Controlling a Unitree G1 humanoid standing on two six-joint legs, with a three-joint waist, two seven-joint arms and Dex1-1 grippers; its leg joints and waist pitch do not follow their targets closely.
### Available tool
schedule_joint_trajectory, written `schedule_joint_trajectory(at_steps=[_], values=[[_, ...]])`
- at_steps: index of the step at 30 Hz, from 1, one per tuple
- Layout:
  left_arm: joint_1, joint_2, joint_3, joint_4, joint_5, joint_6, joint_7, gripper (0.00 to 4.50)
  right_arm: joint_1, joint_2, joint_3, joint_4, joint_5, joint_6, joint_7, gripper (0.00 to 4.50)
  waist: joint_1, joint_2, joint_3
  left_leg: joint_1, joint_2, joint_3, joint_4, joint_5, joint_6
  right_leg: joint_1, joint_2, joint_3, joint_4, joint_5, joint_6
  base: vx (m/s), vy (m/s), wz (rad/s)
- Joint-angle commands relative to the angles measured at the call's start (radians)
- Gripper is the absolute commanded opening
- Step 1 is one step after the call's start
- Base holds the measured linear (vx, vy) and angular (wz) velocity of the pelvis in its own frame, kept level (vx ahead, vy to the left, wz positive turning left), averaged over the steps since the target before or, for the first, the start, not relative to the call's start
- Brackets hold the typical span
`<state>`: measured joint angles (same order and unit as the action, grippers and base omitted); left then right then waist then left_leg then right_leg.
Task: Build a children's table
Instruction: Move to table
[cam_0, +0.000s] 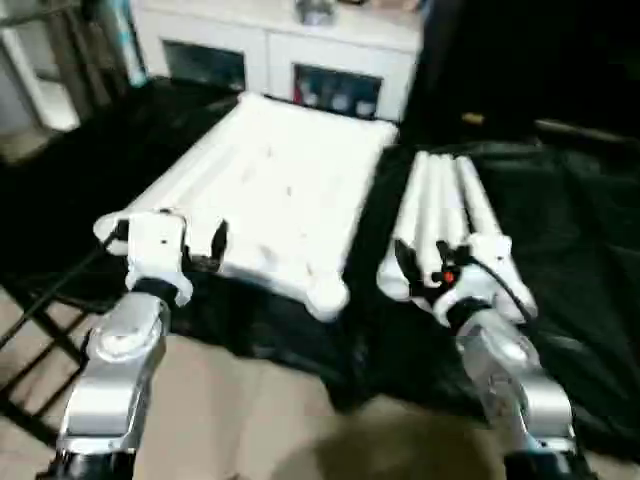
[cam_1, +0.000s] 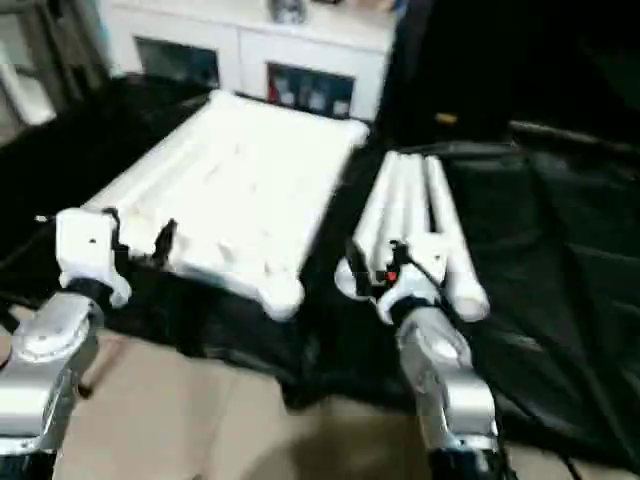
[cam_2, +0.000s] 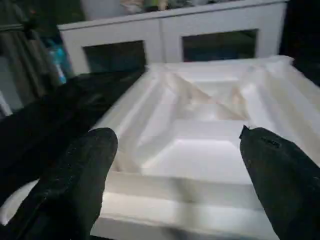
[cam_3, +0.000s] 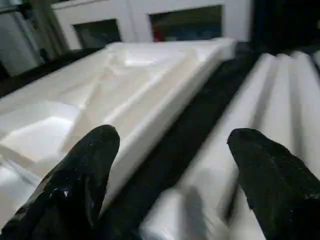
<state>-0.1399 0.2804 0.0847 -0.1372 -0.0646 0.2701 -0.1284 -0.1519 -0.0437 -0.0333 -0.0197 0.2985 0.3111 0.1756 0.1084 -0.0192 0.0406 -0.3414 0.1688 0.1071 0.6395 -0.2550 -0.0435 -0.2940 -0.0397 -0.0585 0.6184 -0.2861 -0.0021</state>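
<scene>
The white table top lies underside up on black cloth, its ribs and round corner sockets showing. To its right, several white tube legs lie side by side, pointing away from me. My left gripper hovers open at the near left corner of the top; its black fingers frame the ribbed underside in the left wrist view. Over the near ends of the legs my right gripper is open, nothing between its fingers; the legs lie just ahead.
A white glass-door cabinet stands behind the table top. Black cloth covers the work surface and drapes over its front edge. A dark metal frame stands at the lower left above tan floor.
</scene>
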Motion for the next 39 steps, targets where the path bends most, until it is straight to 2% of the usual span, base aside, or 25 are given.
schedule_joint_trajectory(at_steps=[1, 2, 3, 4, 5, 6, 7, 8, 9, 10, 11, 12, 13, 14, 15, 16, 17, 19, 20, 21, 22, 25, 28, 30, 39], values=[[-0.005, 0.003, 0.001, -0.001, 0.003, 0.001, -0.016, 4.41, -0.002, -0.001, 0.005, -0.016, -0.011, -0.007, -0.008, 3.90, -0.054, 0.044, -0.063, 0.117, 0.087, -0.082, -0.112, 0.154, 0.223, -0.064, -0.005, -0.027, 0.029, -0.043, -0.145, 0.190, 0.017, 0.00], [-0.006, 0.005, -0.010, -0.005, 0.003, 0.003, -0.026, 4.41, 0.000, -0.004, -0.007, -0.015, -0.018, -0.008, -0.027, 3.90, -0.065, 0.036, -0.066, 0.168, 0.121, -0.117, -0.107, 0.143, 0.311, -0.117, -0.024, -0.020, 0.060, -0.084, -0.106, 0.190, 0.017, 0.00], [-0.006, 0.005, -0.010, -0.005, 0.003, 0.003, -0.026, 4.41, 0.000, -0.004, -0.007, -0.015, -0.018, -0.008, -0.027, 3.90, -0.063, 0.030, -0.065, 0.166, 0.141, -0.134, -0.100, 0.171, 0.431, -0.144, -0.042, -0.012, 0.101, -0.084, -0.024, 0.147, -0.011, 0.10], [-0.008, 0.004, -0.020, -0.004, -0.001, 0.003, -0.033, 4.41, 0.008, -0.005, -0.028, -0.014, -0.007, 0.009, -0.039, 3.90, -0.067, 0.018, -0.059, 0.146, 0.134, -0.110, -0.105, 0.192, 0.478, -0.163, -0.055, -0.002, 0.108, -0.026, 0.020, 0.106, -0.024, 0.04], [-0.009, 0.003, -0.028, -0.001, -0.002, 0.003, -0.039, 4.41, 0.015, -0.007, -0.039, -0.019, 0.007, 0.034, -0.038, 3.90, -0.069, 0.005, -0.053, 0.121, 0.087, -0.060, -0.105, 0.156, 0.454, -0.156, -0.061, 0.008, 0.064, 0.066, -0.008, 0.106, -0.024, 0.04], [-0.010, 0.002, -0.035, 0.005, -0.003, -0.001, -0.046, 4.41, 0.024, -0.011, -0.041, -0.028, 0.009, 0.050, -0.039, 3.90, -0.071, -0.013, -0.051, 0.102, 0.046, -0.028, -0.090, 0.094, 0.408, -0.130, -0.073, 0.026, 0.008, 0.119, -0.045, 0.088, -0.053, 0.03], [-0.011, 0.001, -0.041, 0.009, -0.001, -0.003, -0.050, 4.41, 0.031, -0.012, -0.041, -0.037, 0.009, 0.053, -0.036, 3.90, -0.047, -0.049, -0.041, 0.019, -0.030, 0.026, -0.073, -0.088, 0.292, -0.025, -0.117, 0.090, -0.077, -0.069, -0.093, 0.039, -0.069, 0.00], [-0.011, 0.001, -0.042, 0.011, 0.000, -0.004, -0.051, 4.41, 0.033, -0.012, -0.041, -0.040, 0.011, 0.053, -0.035, 3.90, -0.033, -0.021, -0.028, 0.086, -0.049, 0.069, -0.017, -0.199, 0.160, -0.049, -0.131, 0.179, -0.134, -0.315, -0.186, 0.039, -0.069, 0.00], [-0.013, 0.001, -0.045, 0.014, 0.002, -0.005, -0.055, 4.41, 0.039, -0.011, -0.041, -0.049, 0.012, 0.052, -0.033, 3.90, -0.007, -0.059, -0.036, 0.014, -0.045, 0.033, 0.028, -0.158, 0.056, 0.060, -0.145, 0.242, -0.134, -0.442, -0.313, 0.053, -0.045, -0.30], [-0.015, 0.001, -0.048, 0.015, 0.002, -0.005, -0.058, 4.41, 0.042, -0.012, -0.042, -0.056, 0.011, 0.053, -0.033, 3.90, 0.025, -0.039, -0.039, -0.007, -0.042, 0.012, 0.058, -0.112, -0.016, 0.080, -0.134, 0.285, -0.127, -0.351, -0.374, 0.104, -0.020, -0.53], [-0.018, 0.002, -0.051, 0.018, 0.000, -0.006, -0.068, 4.41, 0.045, -0.010, -0.042, -0.065, 0.011, 0.054, -0.039, 3.90, 0.016, -0.050, -0.029, -0.014, -0.047, 0.007, 0.063, -0.106, -0.042, 0.075, -0.107, 0.285, -0.126, -0.297, -0.384, 0.104, -0.020, -0.53], [-0.021, 0.002, -0.054, 0.019, -0.001, -0.006, -0.074, 4.41, 0.046, -0.010, -0.044, -0.070, 0.011, 0.055, -0.043, 3.90, 0.022, -0.034, -0.024, -0.066, -0.030, -0.026, 0.036, -0.034, -0.029, 0.090, -0.110, 0.239, -0.111, -0.160, -0.385, 0.095, 0.014, -0.34], [-0.026, 0.004, -0.059, 0.022, -0.003, -0.008, -0.088, 4.41, 0.045, -0.026, -0.028, -0.077, -0.001, 0.056, -0.033, 3.90, -0.007, -0.001, -0.023, -0.035, -0.013, -0.024, -0.041, 0.005, -0.014, 0.042, -0.057, 0.175, -0.103, -0.120, -0.332, 0.085, 0.046, -0.10], [-0.027, 0.005, -0.060, 0.023, -0.003, -0.009, -0.092, 4.41, 0.045, -0.031, -0.022, -0.079, -0.002, 0.058, -0.026, 3.90, -0.012, 0.022, -0.041, -0.007, -0.006, -0.019, -0.078, 0.010, -0.003, 0.029, -0.034, 0.137, -0.094, -0.145, -0.286, 0.085, 0.046, -0.10], [-0.032, 0.010, -0.065, 0.026, -0.005, -0.012, -0.103, 4.41, 0.041, -0.036, -0.019, -0.080, -0.009, 0.062, -0.025, 3.90, -0.064, 0.049, -0.041, 0.041, 0.057, -0.083, -0.141, -0.100, 0.053, -0.027, 0.014, 0.071, -0.020, -0.151, -0.189, 0.119, 0.042, 0.00], [-0.035, 0.013, -0.068, 0.029, -0.006, -0.015, -0.111, 4.41, 0.038, -0.039, -0.018, -0.081, -0.013, 0.065, -0.026, 3.90, -0.081, 0.061, -0.053, 0.133, 0.106, -0.135, -0.136, -0.151, 0.171, -0.111, -0.014, 0.035, 0.052, -0.102, -0.141, 0.136, 0.030, 0.03], [-0.040, 0.019, -0.073, 0.031, -0.013, -0.020, -0.134, 4.41, 0.031, -0.048, -0.013, -0.081, -0.011, 0.061, -0.006, 3.90, -0.099, 0.053, -0.049, 0.124, 0.114, -0.146, -0.141, -0.141, 0.293, -0.118, -0.030, 0.016, 0.074, -0.039, -0.080, 0.136, 0.030, 0.03], [-0.045, 0.032, -0.076, 0.032, -0.044, -0.038, -0.188, 4.41, 0.020, -0.069, 0.002, -0.083, -0.009, 0.055, 0.038, 3.90, -0.100, 0.035, -0.045, 0.115, 0.094, -0.117, -0.111, -0.006, 0.389, -0.138, -0.050, 0.019, 0.058, 0.049, -0.055, 0.047, 0.011, 0.04], [-0.045, 0.041, -0.080, 0.031, -0.061, -0.039, -0.220, 4.41, 0.015, -0.079, 0.012, -0.083, -0.015, 0.052, 0.053, 3.90, -0.097, 0.000, -0.055, 0.059, 0.030, -0.070, -0.063, 0.174, 0.398, -0.093, -0.094, 0.052, -0.010, 0.202, -0.071, 0.082, -0.018, 0.07], [-0.047, 0.066, -0.094, 0.035, -0.076, -0.045, -0.277, 4.41, 0.004, -0.104, 0.033, -0.085, -0.016, 0.059, 0.098, 3.90, -0.064, -0.015, -0.073, -0.013, -0.036, -0.020, -0.019, 0.263, 0.310, -0.017, -0.124, 0.100, -0.015, 0.387, -0.137, 0.068, -0.068, 0.03], [-0.052, 0.092, -0.109, 0.043, -0.086, -0.051, -0.334, 4.41, -0.009, -0.131, 0.053, -0.087, -0.015, 0.067, 0.144, 3.90, -0.056, -0.033, -0.079, -0.056, -0.036, -0.025, -0.026, 0.321, 0.233, 0.022, -0.129, 0.110, 0.004, 0.625, -0.159, 0.093, -0.109, 0.05], [-0.063, 0.160, -0.143, 0.068, -0.120, -0.043, -0.492, 4.41, -0.043, -0.194, 0.085, -0.111, 0.022, 0.117, 0.257, 3.90, -0.059, -0.017, -0.077, -0.034, -0.020, -0.018, -0.040, 0.384, 0.111, -0.003, -0.078, 0.082, 0.026, 0.879, -0.165, 0.031, -0.071, 0.05], [-0.071, 0.226, -0.175, 0.081, -0.154, -0.018, -0.636, 4.41, -0.074, -0.266, 0.118, -0.138, 0.055, 0.162, 0.359, 3.90, -0.067, -0.007, -0.047, -0.008, 0.015, -0.013, -0.082, 0.053, 0.023, -0.021, -0.074, 0.077, -0.023, 0.283, -0.207, -0.025, -0.050, 0.03], [-0.081, 0.283, -0.208, 0.098, -0.148, -0.024, -0.741, 4.17, -0.098, -0.334, 0.150, -0.153, 0.057, 0.180, 0.451, 4.01, -0.065, -0.005, -0.041, 0.006, 0.033, -0.005, -0.093, -0.051, 0.019, -0.031, -0.082, 0.078, -0.037, 0.088, -0.227, -0.055, -0.031, 0.05], [-0.186, 0.386, -0.292, 0.267, -0.133, -0.073, -0.997, 3.50, -0.144, -0.503, 0.228, -0.157, 0.065, 0.198, 0.711, 4.01, -0.053, -0.014, -0.036, 0.003, 0.051, 0.034, -0.106, -0.136, -0.024, -0.049, -0.091, 0.083, -0.052, -0.104, -0.200, -0.011, 0.001, 0.00]])
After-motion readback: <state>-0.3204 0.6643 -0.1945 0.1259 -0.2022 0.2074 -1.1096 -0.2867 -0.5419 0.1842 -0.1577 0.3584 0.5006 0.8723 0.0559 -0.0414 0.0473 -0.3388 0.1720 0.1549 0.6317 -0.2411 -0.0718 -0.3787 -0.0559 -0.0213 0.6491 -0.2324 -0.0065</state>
